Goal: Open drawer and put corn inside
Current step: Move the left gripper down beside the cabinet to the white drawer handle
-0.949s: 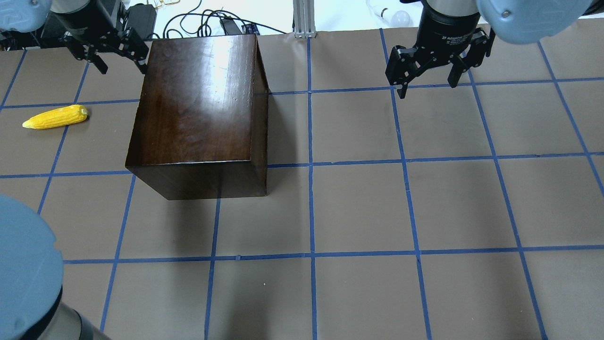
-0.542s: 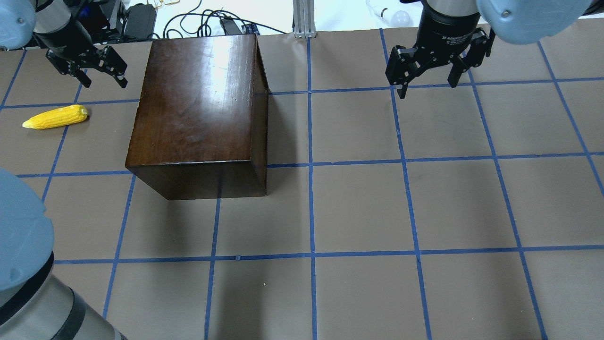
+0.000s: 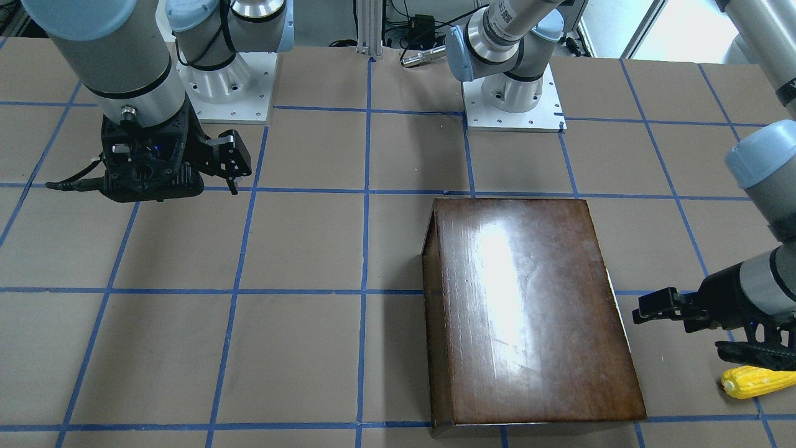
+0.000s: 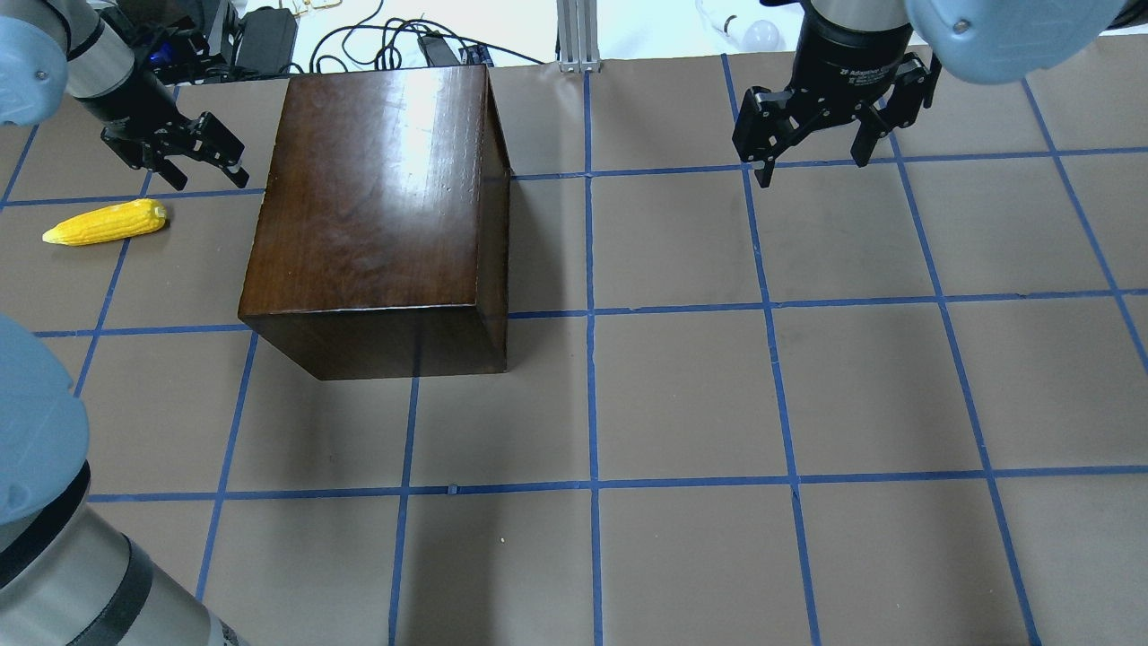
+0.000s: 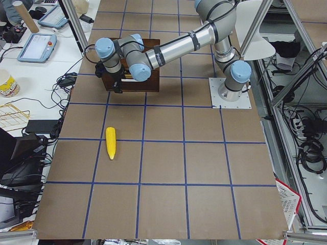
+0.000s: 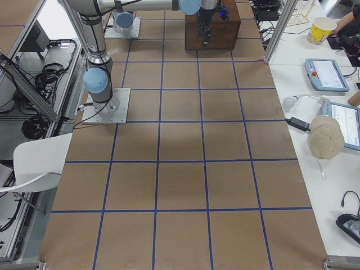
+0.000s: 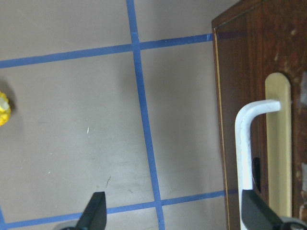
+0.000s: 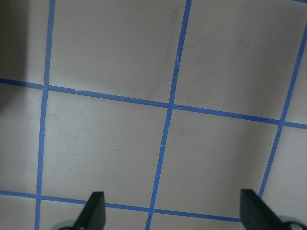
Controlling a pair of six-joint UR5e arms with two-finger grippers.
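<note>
Brown paper gridded with blue tape (image 4: 592, 404) covers the worktop (image 4: 682, 404), and its near half is bare. Past that, close to the left edge, the corn (image 4: 106, 222) lies on its side, well apart from everything. The dark cabinet (image 4: 377, 197) stands left of centre, reaching almost to the far edge. Its drawer (image 7: 240, 86) is shut and faces the left edge, with a thin white handle (image 7: 247, 153) on a pale brass-coloured plate (image 7: 280, 158).

The left gripper (image 4: 208, 175) hangs just beside that face, towards the far left corner. Its fingers are spread wide with nothing between them. In the left wrist view one fingertip sits about under the handle, while the other is out over bare paper.

The right gripper (image 4: 814, 170) is by the far edge on the right, equally agape and empty, over bare worktop.

The likeliest failure is a missed grasp. The handle is slim and sits off-centre in the jaws, so closing now could clip it, or close on nothing.

Next, nothing braces the cabinet. A pull on a stiff drawer may drag the whole box towards the left edge instead of opening it.

The corn also lies out in front of the drawer's face. A long drawer or a sliding cabinet could nudge it, and a rounded cob may roll towards the edge.
</note>
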